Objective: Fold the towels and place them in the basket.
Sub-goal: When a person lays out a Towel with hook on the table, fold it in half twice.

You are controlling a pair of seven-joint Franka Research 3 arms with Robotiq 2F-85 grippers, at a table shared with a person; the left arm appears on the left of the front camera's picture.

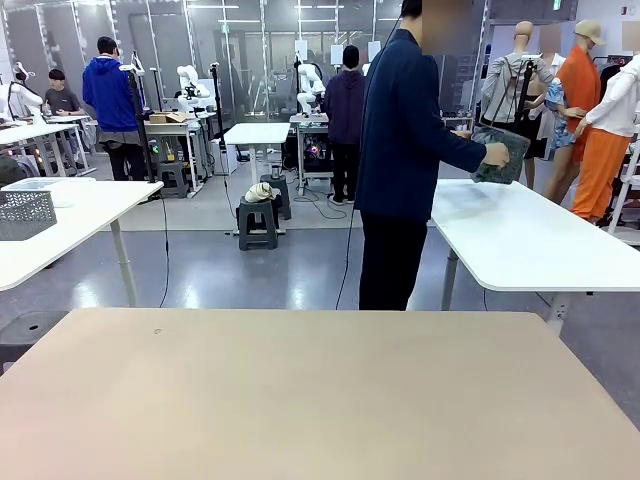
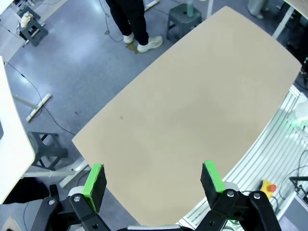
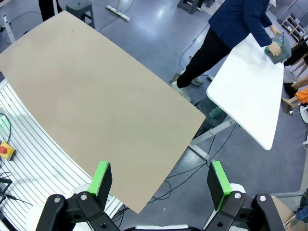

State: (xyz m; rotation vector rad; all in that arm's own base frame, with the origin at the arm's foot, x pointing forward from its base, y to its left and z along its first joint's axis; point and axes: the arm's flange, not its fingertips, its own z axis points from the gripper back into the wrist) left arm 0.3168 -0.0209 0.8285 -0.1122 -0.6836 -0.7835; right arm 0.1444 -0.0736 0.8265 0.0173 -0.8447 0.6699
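Two grippers, both empty. Left gripper [image 2: 153, 168]: black fingers with green pads [image 2: 95, 185] spread wide, nothing between them, touching nothing. It hangs high over the near edge of the bare, beige, round-cornered rectangular tabletop [image 2: 192, 110].

Right gripper [image 3: 160, 166]: fingers [image 3: 217, 185] likewise wide apart, with only air and floor between the pads. It sits off the corner of the same beige tabletop, well above it.

Person in a dark navy jacket and black trousers [image 1: 400, 150] stands beyond the far edge of the beige tabletop, turned away towards a white rectangular table [image 1: 530, 240] on the robot's right.

The person's hand [image 1: 496, 155] grips a dark grey rectangular object [image 1: 512, 138], tilted and held above the far end of that white table. It is probably the mesh basket, though its perforations are too small to make out. The right wrist view shows the same hand [image 3: 272, 49] and object [image 3: 282, 47] at the far corner of the white table, well apart from both grippers.

Off to the robot's left, a lighter grey perforated bin [image 1: 25, 213] rests on another white table [image 1: 90, 205].
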